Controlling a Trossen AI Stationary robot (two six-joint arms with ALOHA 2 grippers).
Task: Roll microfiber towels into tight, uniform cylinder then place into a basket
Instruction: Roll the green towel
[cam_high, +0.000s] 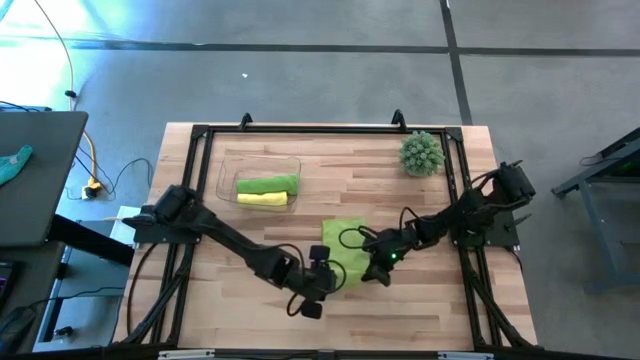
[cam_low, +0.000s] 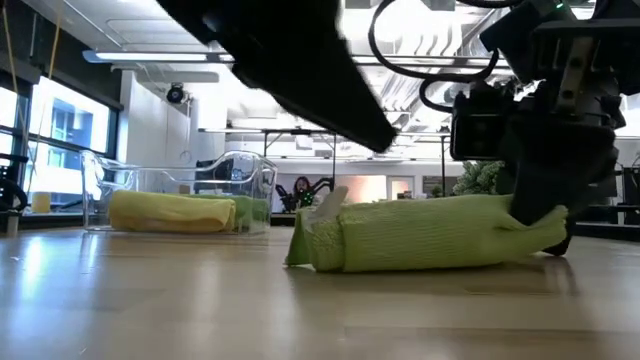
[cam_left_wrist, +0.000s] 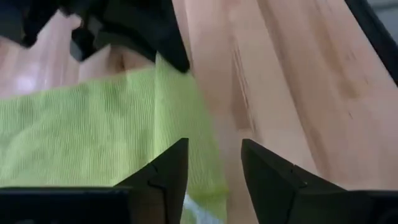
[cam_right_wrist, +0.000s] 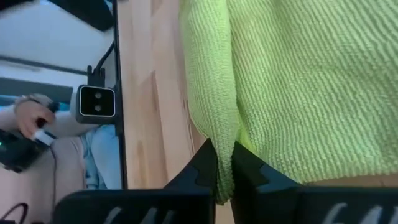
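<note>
The clear plastic basket sits toward the far left of the wooden surface and holds two rolled towels lying side by side: a lime green towel on the far side and a yellow towel on the near side. In the low view the yellow roll fills most of the basket's front, and the green one shows only as a sliver behind it.

The third towel, a lime green folded towel, lies on the surface near the middle front, well apart from the basket. From above, both arms cover much of it, so only part of its cloth shows.

The right gripper has its jaws pinched together on a fold of this towel at one end. The left gripper hangs at the towel's other end with its jaws apart, holding nothing; the cloth edge lies just beside one finger.

A spiky green ball plant stands at the far right. A person's hand shows past the surface's edge, blurred.
</note>
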